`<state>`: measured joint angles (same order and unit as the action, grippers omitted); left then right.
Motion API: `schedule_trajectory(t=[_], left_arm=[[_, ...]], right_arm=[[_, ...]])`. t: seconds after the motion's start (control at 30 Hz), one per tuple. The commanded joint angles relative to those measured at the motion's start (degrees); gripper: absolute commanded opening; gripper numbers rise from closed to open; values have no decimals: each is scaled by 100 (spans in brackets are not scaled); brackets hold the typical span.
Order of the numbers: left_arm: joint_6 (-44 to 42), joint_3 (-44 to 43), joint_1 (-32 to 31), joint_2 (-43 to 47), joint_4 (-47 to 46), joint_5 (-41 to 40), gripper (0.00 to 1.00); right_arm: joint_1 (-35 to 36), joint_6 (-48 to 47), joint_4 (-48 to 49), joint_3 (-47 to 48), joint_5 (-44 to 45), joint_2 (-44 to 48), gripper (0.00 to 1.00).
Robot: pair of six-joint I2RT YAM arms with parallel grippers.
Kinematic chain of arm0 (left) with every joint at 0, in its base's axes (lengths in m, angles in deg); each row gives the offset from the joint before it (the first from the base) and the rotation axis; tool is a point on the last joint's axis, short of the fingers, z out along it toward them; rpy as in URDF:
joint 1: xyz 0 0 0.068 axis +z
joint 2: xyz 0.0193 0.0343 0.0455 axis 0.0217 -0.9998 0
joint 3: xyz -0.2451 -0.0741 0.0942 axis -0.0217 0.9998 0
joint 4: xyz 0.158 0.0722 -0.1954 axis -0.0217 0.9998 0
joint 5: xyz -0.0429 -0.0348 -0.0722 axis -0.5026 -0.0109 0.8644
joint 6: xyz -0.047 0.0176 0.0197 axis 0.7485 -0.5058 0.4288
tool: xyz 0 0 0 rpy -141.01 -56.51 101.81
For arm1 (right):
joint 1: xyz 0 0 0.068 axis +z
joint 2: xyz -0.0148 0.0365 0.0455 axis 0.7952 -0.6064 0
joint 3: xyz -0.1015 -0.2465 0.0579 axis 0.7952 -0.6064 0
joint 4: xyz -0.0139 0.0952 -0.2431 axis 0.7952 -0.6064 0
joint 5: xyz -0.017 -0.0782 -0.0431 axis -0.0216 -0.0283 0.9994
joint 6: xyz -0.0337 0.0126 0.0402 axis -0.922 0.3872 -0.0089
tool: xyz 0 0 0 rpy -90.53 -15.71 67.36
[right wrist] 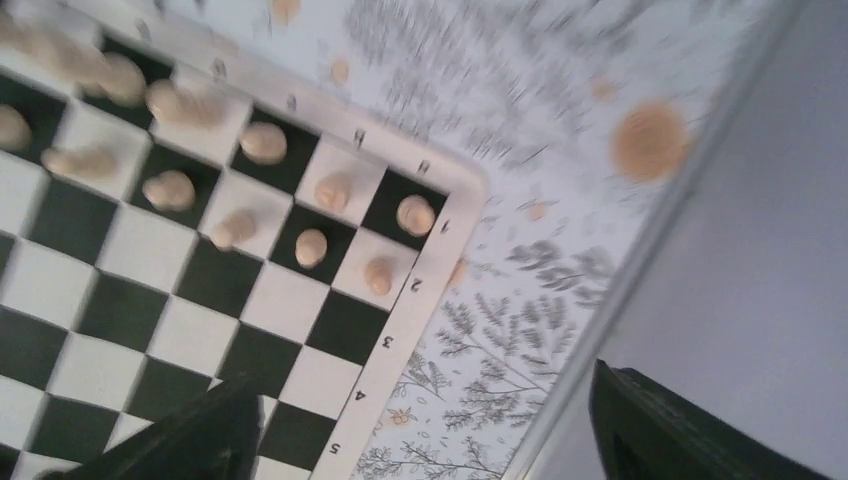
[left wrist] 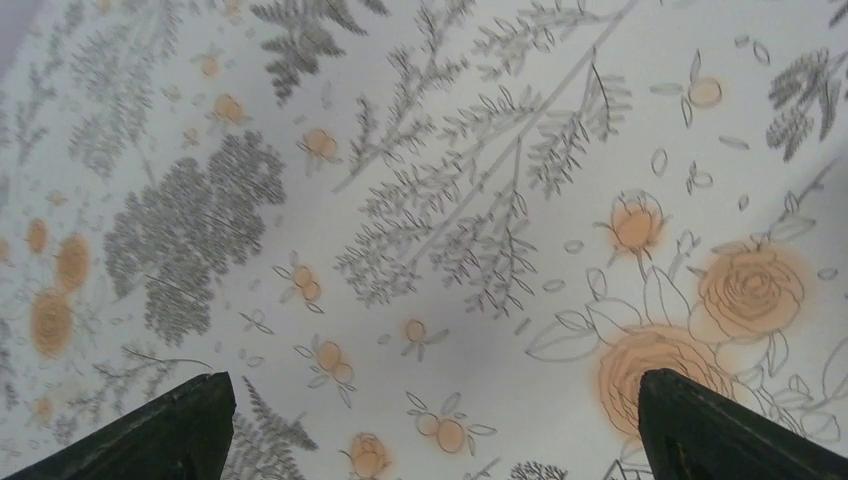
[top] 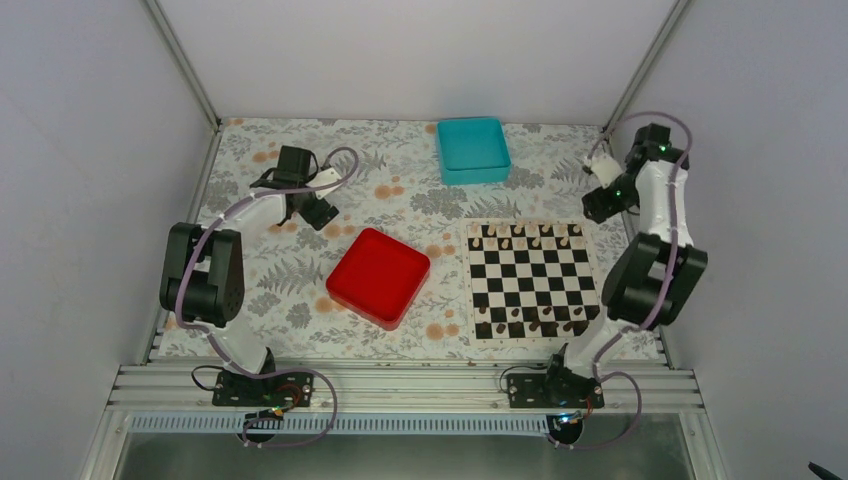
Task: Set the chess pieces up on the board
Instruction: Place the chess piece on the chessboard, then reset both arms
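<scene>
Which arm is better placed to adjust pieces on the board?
Right. The right gripper hangs open at the board edge by the pale pieces; the left gripper is over cloth beyond the red tray.

Pale chess pieces [right wrist: 311,247] sit in two rows along the checkered board [top: 531,283]'s far edge.

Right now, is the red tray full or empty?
Empty. From above, the red tray shows only its plain red floor, with nothing lying in it.

A robotics lab test cell: plain white enclosure panels [top: 80,150], aluminium framing [top: 400,385], a floral-clothed bench [top: 400,170], and two robot arms [top: 205,275] bolted along its near edge.
</scene>
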<state>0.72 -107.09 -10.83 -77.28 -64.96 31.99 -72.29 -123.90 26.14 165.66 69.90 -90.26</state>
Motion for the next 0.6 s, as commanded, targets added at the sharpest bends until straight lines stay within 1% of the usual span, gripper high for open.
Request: schedule_trajectory(t=[0.0, 0.03, 0.13, 0.23, 0.3, 0.4, 0.47, 0.53, 0.57], left_arm=[[102, -416, 8, -22, 164, 240, 100], [145, -473, 4, -29, 186, 302, 100], [265, -683, -29, -44, 273, 379, 100], [320, -823, -51, 14, 261, 248, 100], [377, -967, -57, 28, 347, 136, 100], [537, -1234, -79, 42, 553, -89, 100], [575, -1256, -72, 71, 563, -244, 100], [615, -1197, -55, 41, 532, -385, 100], [656, -1148, -60, 15, 533, -415, 100]], right_arm=[[614, 72, -480, 477, -128, 1020, 98], [944, 149, -454, 470, -83, 1168, 100], [2501, 666, -221, 513, 211, 1371, 100], [4099, 1232, 115, 710, 413, 1150, 100], [4973, 1433, 475, 798, 326, 961, 100], [5834, 1872, 1393, 642, -73, 824, 100], [6110, 2167, 2042, 368, -509, 850, 100], [6230, 2584, 2842, -80, -774, 912, 100], [6309, 2675, 3031, -206, -865, 896, 100]])
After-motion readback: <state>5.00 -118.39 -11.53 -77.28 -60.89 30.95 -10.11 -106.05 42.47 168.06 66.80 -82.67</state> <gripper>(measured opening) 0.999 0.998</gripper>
